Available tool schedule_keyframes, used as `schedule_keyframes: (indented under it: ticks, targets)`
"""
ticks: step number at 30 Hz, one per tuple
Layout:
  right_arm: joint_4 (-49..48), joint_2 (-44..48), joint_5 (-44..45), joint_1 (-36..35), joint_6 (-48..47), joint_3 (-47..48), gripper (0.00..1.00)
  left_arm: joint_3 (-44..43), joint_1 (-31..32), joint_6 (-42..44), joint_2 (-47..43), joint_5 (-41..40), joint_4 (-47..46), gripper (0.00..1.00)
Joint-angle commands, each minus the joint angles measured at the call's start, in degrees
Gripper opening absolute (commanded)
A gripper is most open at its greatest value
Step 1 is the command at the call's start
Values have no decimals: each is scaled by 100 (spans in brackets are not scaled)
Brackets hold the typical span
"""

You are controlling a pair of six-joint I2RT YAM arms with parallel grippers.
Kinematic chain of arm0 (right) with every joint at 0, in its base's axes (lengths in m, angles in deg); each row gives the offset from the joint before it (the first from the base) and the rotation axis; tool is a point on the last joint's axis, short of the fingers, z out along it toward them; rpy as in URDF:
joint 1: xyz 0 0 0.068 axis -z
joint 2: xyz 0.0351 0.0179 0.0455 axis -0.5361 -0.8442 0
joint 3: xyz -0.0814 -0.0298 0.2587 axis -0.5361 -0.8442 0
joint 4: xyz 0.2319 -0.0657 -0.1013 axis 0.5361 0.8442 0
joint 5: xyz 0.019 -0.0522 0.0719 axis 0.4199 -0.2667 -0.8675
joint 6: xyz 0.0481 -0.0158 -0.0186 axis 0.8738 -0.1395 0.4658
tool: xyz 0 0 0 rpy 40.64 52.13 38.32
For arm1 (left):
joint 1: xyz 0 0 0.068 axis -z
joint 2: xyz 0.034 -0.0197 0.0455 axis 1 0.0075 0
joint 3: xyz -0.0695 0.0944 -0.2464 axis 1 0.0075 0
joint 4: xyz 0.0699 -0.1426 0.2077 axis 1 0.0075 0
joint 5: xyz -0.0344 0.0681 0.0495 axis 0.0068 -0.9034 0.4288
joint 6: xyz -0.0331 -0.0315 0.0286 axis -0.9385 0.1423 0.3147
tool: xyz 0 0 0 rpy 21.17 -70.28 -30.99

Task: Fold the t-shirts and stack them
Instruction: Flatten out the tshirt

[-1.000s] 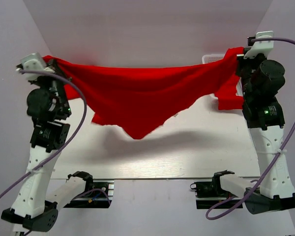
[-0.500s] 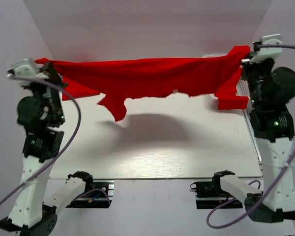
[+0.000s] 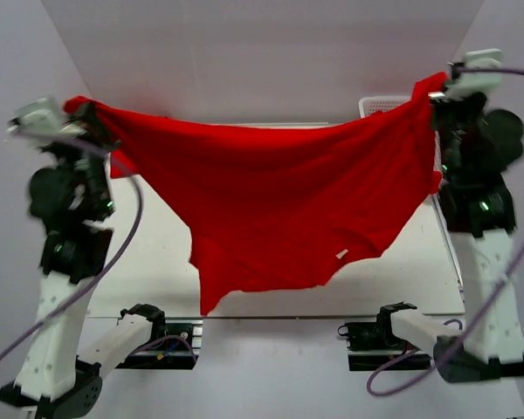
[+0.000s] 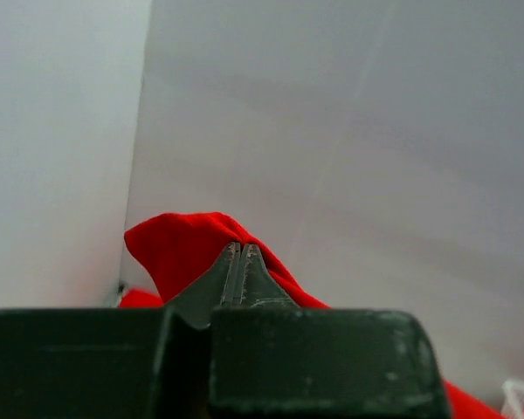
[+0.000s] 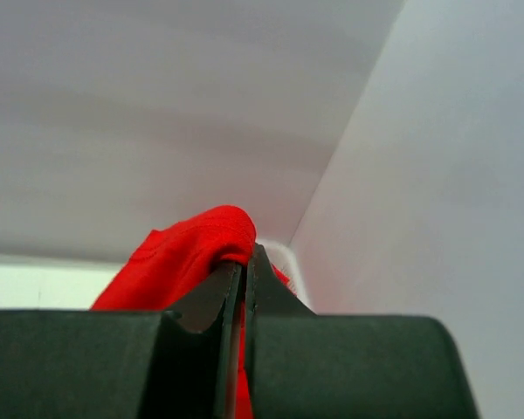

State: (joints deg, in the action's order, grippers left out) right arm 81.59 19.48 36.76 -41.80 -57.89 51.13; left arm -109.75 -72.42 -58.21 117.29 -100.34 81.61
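Observation:
One bright red t-shirt (image 3: 279, 201) hangs in the air above the table, stretched between both arms. My left gripper (image 3: 80, 111) is shut on its left corner; the left wrist view shows red cloth (image 4: 188, 244) bunched over the closed tips of that gripper (image 4: 237, 249). High at the right, my right gripper (image 3: 432, 90) is shut on the other corner, where cloth (image 5: 192, 249) folds over the tips of the gripper (image 5: 245, 253). The shirt's lower edge sags toward the table's front edge, a sleeve dangling at the lower left (image 3: 211, 284).
A white lattice basket (image 3: 380, 106) stands at the back right, mostly hidden by the shirt. White walls close in the table (image 3: 148, 253) at the left, right and back. The arms' bases sit at the front edge.
The shirt, bunched into a narrow band high up half a second ago, has swung forward and spread into a wide hanging sheet reaching the table's front edge. Both grippers stayed shut, high and apart.

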Motion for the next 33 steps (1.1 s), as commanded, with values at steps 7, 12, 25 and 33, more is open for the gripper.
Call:
schedule_keyframes:
  ticks: [7, 12, 25, 33]
  targets:
    - [-261, -2946, -471, 200, 944, -67, 0, 1393, -194, -1738, 2402, -1164, 790, 0]
    - [432, -4828, -718, 244, 1157, 1197, 90, 661, -659, -2559, 4223, -373, 1862, 100]
    - [1145, -4076, -3484, 69, 1604, 323, 90, -73, -783, -1797, 4945, 1338, 1479, 100]
    - [1241, -3777, -3943, -291, 2096, -1392, 90, -767, -642, -1453, 6474, 3493, 1363, 100]
